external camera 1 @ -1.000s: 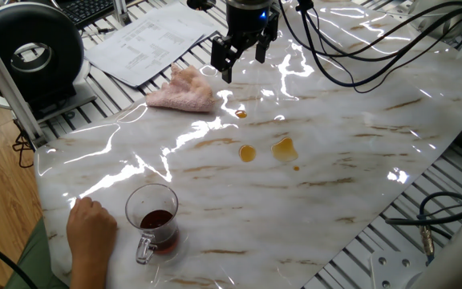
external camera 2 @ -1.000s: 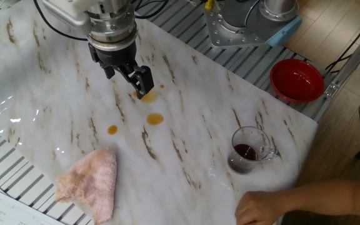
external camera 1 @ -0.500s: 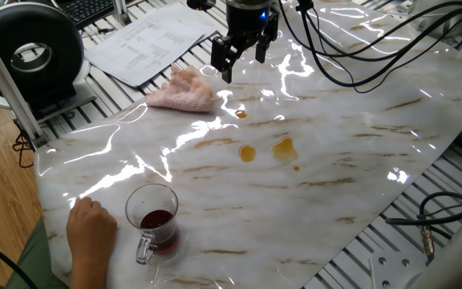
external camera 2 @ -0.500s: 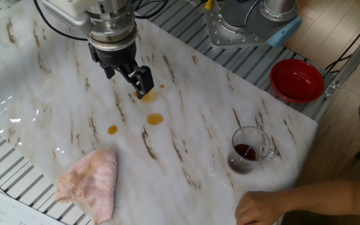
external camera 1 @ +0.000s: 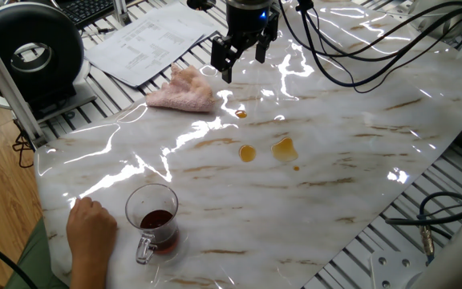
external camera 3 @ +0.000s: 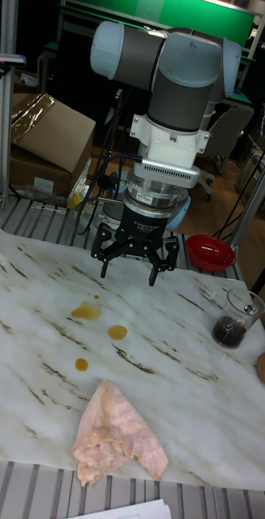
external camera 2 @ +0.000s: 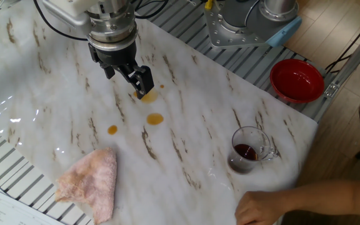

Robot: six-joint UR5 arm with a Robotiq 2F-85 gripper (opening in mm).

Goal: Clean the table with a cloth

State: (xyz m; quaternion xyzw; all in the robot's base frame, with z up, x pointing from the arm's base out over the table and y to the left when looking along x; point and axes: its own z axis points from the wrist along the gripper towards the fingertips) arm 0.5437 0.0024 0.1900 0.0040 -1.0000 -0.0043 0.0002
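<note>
Cloth point(external camera 1: 184, 90) lies loose at the table's point(external camera 1: 359, 160) edge by the papers point(external camera 1: 147, 36), not yet picked up. Gripper point(external camera 1: 243, 67) hangs just right of it, jaws wide, empty. Brown spills point(external camera 1: 249, 152) mid-table unwiped; by my reading, the whole job remains.

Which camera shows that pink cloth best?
The tall fixed view: the cloth lies whole, nearest the camera. The other fixed view shows it at the picture's bottom edge; one fixed view shows it small, far off.
</note>
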